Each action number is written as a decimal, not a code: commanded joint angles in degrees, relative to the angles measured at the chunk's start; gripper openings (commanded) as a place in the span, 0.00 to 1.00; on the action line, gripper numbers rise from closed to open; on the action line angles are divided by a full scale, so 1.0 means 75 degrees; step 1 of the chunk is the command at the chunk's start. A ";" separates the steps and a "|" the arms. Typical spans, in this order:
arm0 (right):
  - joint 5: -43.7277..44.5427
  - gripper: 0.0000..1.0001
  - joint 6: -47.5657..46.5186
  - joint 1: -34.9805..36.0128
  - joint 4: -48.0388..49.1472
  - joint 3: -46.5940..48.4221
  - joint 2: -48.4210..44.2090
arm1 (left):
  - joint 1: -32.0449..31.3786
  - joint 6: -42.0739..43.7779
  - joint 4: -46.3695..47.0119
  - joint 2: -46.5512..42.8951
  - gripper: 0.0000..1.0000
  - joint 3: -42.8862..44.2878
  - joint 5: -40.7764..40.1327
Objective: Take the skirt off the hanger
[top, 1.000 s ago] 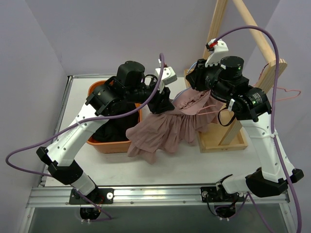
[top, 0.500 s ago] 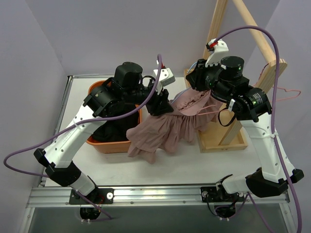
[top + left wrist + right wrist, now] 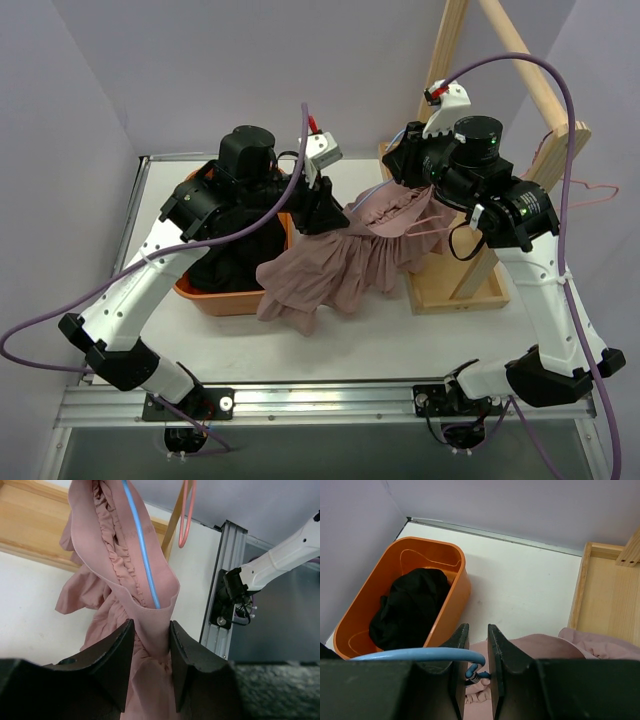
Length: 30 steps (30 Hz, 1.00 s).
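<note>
Desk (image 3: 350, 335): wooden rack (image 3: 455, 290) at the right edge, orange bin (image 3: 215, 300) at the left. The skirt (image 3: 340, 265) hangs over the desk's middle between them, its lower folds hanging above the surface.

Task not complete: the waistband encloses the blue hanger (image 3: 142, 555). The left claw (image 3: 151, 630) pinches the waistband. The right claw (image 3: 476, 650) is pressed on the hanger's end. Judged remaining: draw the waistband clear of the hanger.

Against the earlier frame, the left claw has shifted leftward toward the bin, dragging the skirt slightly with it. The right claw is unchanged.
</note>
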 commanded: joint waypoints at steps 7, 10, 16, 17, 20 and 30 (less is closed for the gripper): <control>0.0024 0.00 -0.0005 0.0007 0.0486 0.0122 -0.0275 | 0.0155 -0.0576 0.0910 -0.0248 0.45 0.0032 0.0431; 0.0024 0.00 0.0007 -0.0005 0.0474 0.0134 -0.0287 | 0.0155 -0.0635 0.0933 -0.0166 0.46 0.0068 0.0443; 0.0048 0.00 -0.0017 0.0007 0.0450 0.0180 -0.0298 | 0.0143 -0.0635 0.0898 -0.0119 0.49 0.0115 0.0454; 0.0048 0.00 -0.0017 -0.0004 0.0450 0.0180 -0.0298 | 0.0143 -0.0623 0.0875 -0.0119 0.49 0.0103 0.0443; 0.0025 0.00 0.0006 0.0007 0.0474 0.0169 -0.0275 | 0.0143 -0.0647 0.0875 -0.0084 0.49 0.0126 0.0454; 0.0001 0.00 0.0042 -0.0004 0.0532 0.0157 -0.0263 | 0.0038 -0.0670 0.0805 0.0151 0.50 0.0349 0.0396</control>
